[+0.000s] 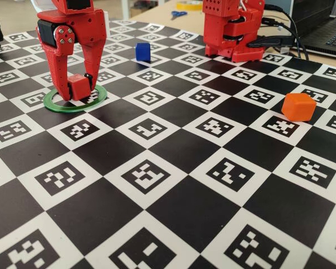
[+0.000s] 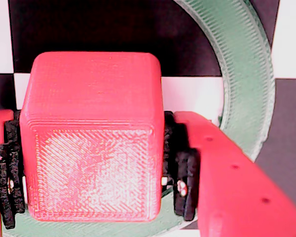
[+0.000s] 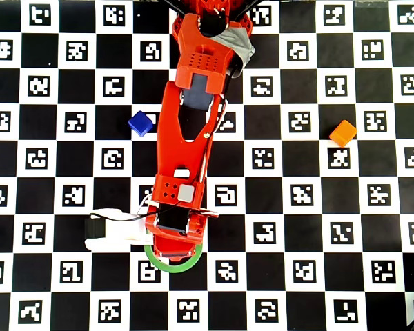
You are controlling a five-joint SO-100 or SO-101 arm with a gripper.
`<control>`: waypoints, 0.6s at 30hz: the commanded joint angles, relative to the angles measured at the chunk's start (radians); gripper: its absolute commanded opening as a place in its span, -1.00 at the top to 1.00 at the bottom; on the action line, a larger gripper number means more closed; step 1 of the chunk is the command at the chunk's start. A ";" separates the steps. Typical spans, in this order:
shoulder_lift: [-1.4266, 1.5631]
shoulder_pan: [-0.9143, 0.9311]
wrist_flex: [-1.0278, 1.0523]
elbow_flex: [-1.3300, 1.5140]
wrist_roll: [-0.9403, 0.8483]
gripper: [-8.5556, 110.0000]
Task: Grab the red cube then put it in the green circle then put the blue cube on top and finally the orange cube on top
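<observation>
Two fingers of my gripper (image 1: 77, 88) are clamped on the red cube (image 1: 78, 86), which I see inside the green circle (image 1: 55, 105). The blue cube (image 1: 143, 51) sits well apart behind the green circle, and the orange cube (image 1: 298, 106) lies far to its right in the fixed view.

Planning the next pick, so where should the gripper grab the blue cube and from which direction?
Come straight down from above and close on two opposite flat side faces of the blue cube. It sits flat on the checkerboard mat with open space all around. In the overhead view it is turned diagonally to the squares, so rotate the gripper to match.
</observation>
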 commanded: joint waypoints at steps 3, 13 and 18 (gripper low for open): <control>0.126 0.020 0.014 -0.055 0.025 0.38; 0.183 0.023 0.055 -0.075 0.055 0.17; 0.276 0.025 0.091 -0.080 0.061 0.14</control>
